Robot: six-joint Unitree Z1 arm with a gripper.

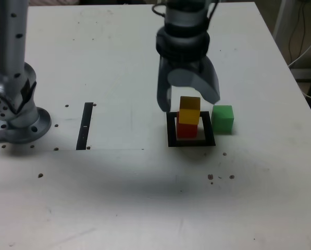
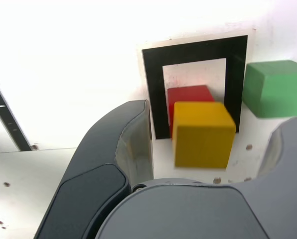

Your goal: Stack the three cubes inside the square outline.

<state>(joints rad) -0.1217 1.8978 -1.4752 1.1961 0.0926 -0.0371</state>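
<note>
The yellow cube sits on the red cube, turned slightly askew to it. Both stand inside the square outline. My gripper hangs over the stack, open, one finger on each side of the yellow cube with a gap showing on both sides. The green cube rests on the table just outside the outline, on the exterior view's right, close to one finger.
A thin black strip lies on the white table at the exterior view's left. The arm's base stands at the far left. The table edge runs along the right, with cables beyond.
</note>
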